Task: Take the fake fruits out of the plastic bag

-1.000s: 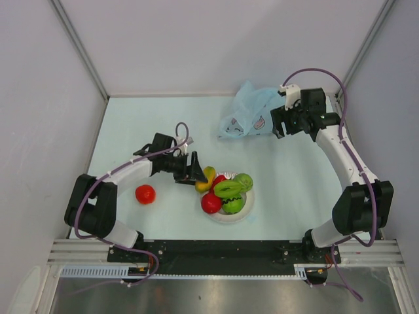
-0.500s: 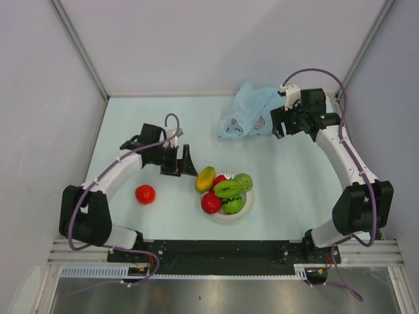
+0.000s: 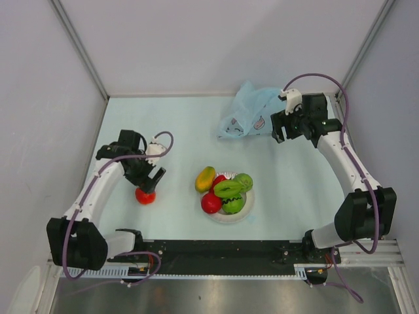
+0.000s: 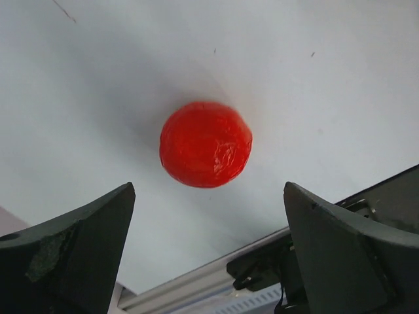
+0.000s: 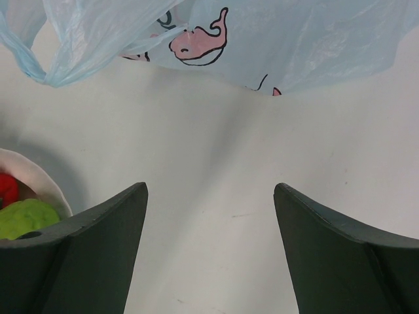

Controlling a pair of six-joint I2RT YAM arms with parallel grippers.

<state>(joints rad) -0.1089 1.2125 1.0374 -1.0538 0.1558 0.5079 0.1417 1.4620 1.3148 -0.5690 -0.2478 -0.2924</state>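
The left gripper [image 3: 149,180] points down at the table [image 3: 170,124] with its jaws spread wide and empty. The right gripper [image 3: 281,129] is also spread and holds nothing. The plastic bag [image 3: 252,112] lies crumpled at the far right of the table, just beyond the right gripper's fingertips and not between them. The white plate [image 3: 247,210] sits near the front centre, carrying green and red fruits [image 3: 229,190]. A yellow-orange fruit [image 3: 205,178] rests at its left rim. A single red fruit [image 4: 205,144] lies on the table below the left gripper, centred between the fingers with clearance on both sides.
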